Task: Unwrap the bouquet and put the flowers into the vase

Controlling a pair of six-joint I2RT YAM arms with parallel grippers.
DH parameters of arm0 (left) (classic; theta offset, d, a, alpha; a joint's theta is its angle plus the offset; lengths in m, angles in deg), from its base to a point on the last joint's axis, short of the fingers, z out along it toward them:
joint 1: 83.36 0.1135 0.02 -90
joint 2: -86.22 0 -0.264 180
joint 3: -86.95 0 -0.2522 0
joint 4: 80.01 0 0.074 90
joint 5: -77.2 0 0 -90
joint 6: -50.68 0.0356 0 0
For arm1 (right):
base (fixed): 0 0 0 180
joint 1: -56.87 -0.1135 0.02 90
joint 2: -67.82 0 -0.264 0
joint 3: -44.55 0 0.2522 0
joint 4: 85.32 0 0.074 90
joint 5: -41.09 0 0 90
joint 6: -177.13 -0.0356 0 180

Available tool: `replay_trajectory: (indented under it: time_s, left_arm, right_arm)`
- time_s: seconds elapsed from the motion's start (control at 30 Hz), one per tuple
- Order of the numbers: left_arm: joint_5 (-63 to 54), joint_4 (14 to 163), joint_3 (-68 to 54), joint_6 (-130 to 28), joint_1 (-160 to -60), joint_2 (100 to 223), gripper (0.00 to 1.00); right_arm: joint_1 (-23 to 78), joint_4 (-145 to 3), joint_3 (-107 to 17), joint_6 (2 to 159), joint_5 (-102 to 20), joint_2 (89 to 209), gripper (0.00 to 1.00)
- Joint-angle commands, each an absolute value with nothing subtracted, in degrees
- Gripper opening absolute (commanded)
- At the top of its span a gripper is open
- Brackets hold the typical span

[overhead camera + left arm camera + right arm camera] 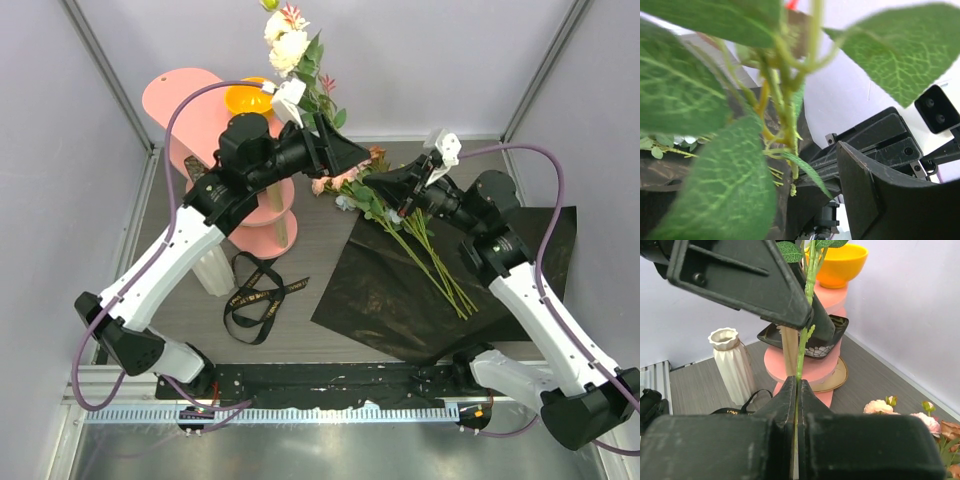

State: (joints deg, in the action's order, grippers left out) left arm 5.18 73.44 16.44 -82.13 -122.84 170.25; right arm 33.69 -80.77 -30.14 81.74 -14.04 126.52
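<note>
Far left on the table (290, 335), the white vase (732, 362) stands upright, partly under the left arm in the top view, just beside the pink stand (185, 100). The black ribbon (262, 296) lies loose on the table just right of the vase. The pink stand has an orange bowl (246, 99) on its top tier and a dark dish (815, 342) on a lower one.

At centre, the left gripper (350, 155) is raised, jaws apart on either side of a raised stem (801, 347). In the left wrist view the one finger (880, 200) that shows stands clear of the stem. Leaves fill most of that view, so I can't tell whether the other finger touches it. The stem is upright with cream blooms (285, 40) at its top.

The right gripper (796, 385) is pinched tight on the lower end of the stem, just below the left gripper.

To the right, the loose flowers (440, 272) lie flat. Their pink and peach heads are near the grippers, and their stems run onto the black sheet (400, 310). The sheet is spread open on the right half of the table, under the right arm.
</note>
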Motion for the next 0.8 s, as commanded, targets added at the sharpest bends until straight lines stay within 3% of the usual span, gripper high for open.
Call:
replay_trajectory:
  time_s: [0.0,0.53,0.77]
  left_arm:
    - [1.62,75.16,16.08,-80.63,-122.47,164.63,0.67]
    - [1.35,71.39,19.42,-80.01,-122.03,162.50,0.45]
    - [1.79,68.83,17.49,-81.68,-122.12,161.89,0.56]
  right_arm:
    - [32.70,-83.78,-30.12,81.42,-13.40,124.07,0.01]
    - [29.89,-81.14,-30.38,83.43,-14.19,122.49,0.01]
    - [29.19,-80.44,-31.00,84.05,-14.81,122.14,0.01]
